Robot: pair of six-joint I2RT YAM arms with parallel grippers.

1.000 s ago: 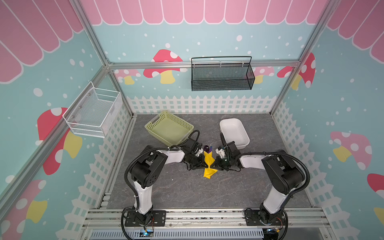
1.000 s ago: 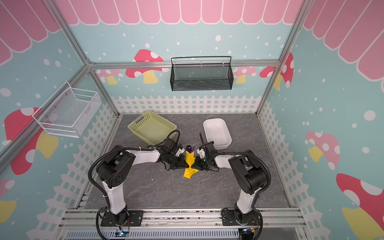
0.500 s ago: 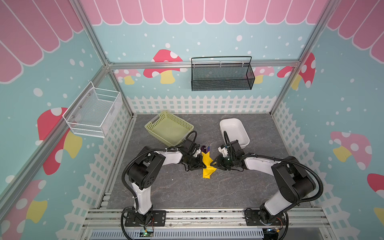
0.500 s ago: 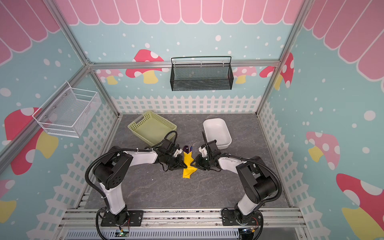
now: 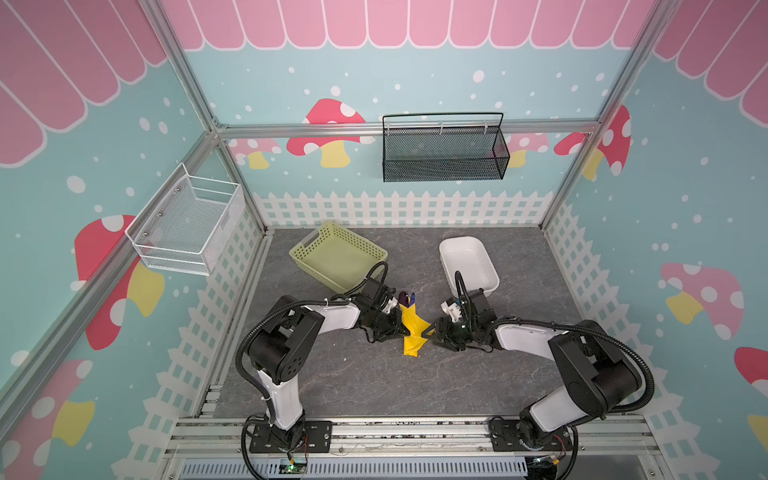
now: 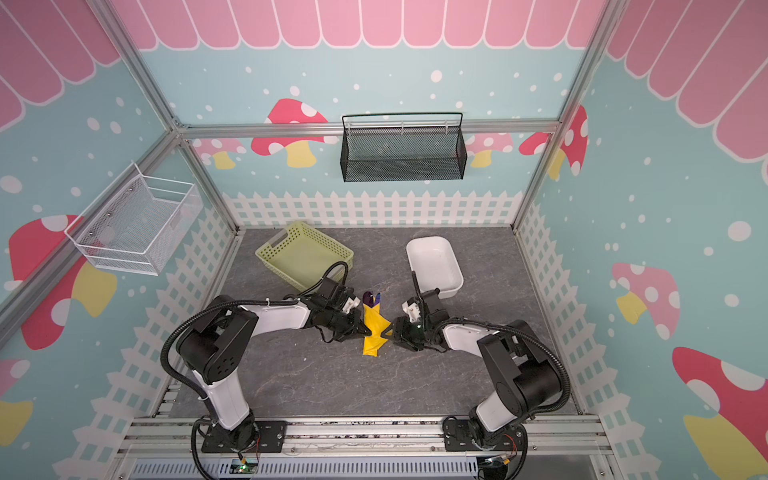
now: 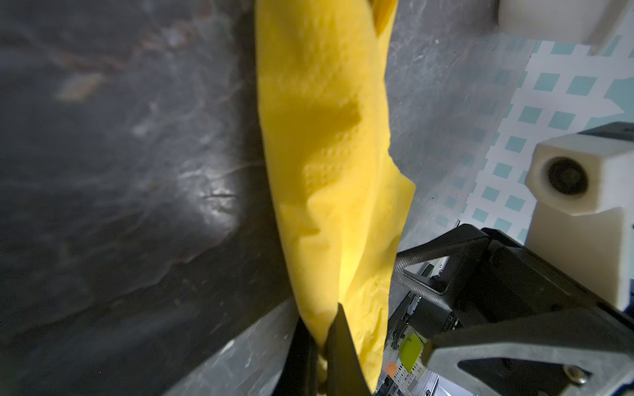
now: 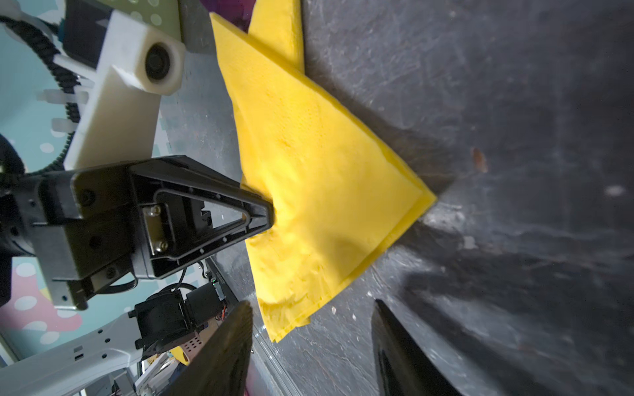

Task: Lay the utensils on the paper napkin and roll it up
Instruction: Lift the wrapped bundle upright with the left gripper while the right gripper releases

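Between the two sets of jaws, mid-worktop (image 5: pixel 374 382): yellow paper napkin (image 5: pixel 411 338), folded over the utensils (image 5: pixel 405 298) whose purple ends poke out beyond it; left jaws pinched on one edge, right jaws newly parted, clear of the opposite corner; fold released, rolling unfinished.

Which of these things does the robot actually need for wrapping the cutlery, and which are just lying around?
In use: paper napkin, utensils poking out of its far end, left gripper pinching it, right gripper open beside it.
Lying about: green basket, white tub, black wall basket, white wall basket.
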